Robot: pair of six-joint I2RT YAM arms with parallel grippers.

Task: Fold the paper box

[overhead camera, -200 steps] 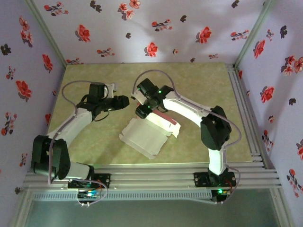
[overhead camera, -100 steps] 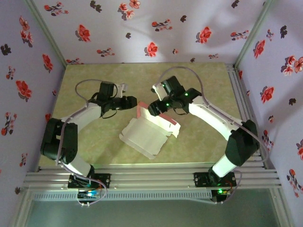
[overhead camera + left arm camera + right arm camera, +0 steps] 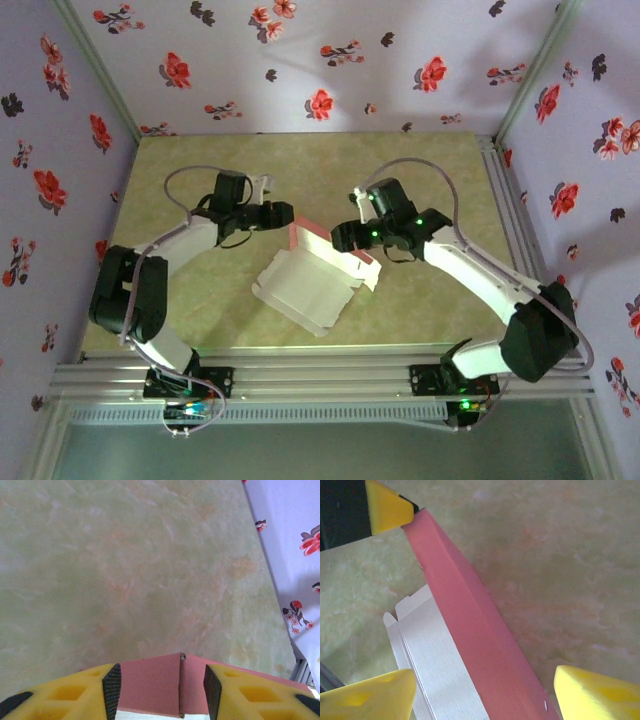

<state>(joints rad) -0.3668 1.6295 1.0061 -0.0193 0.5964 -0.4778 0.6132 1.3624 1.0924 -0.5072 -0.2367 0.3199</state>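
Observation:
The paper box [image 3: 305, 287] lies at the middle of the table, pale face up, with a salmon pink wall [image 3: 325, 246] standing along its far edge. My left gripper [image 3: 284, 213] is open at the wall's left end. In the left wrist view, the gripper [image 3: 161, 681] has its black pads [image 3: 112, 690] on either side of the pink corner [image 3: 150, 682], and the card runs on behind both fingers. My right gripper [image 3: 343, 238] hangs open over the wall's right part. In its own view, the gripper [image 3: 485, 692] has yellow fingertips [image 3: 590, 690] wide apart around the pink wall [image 3: 470, 630] and the white panel [image 3: 437, 665].
The green marbled table [image 3: 430, 175] has bare room behind and to the sides of the box. Aluminium rails run along the right side [image 3: 512, 235] and the near edge [image 3: 320, 372]. Floral walls [image 3: 300, 60] close in the cell.
The right arm has stretched out and its gripper has shifted right along the box's far edge. The left gripper has moved right to the box's far left corner. The pink wall still stands up.

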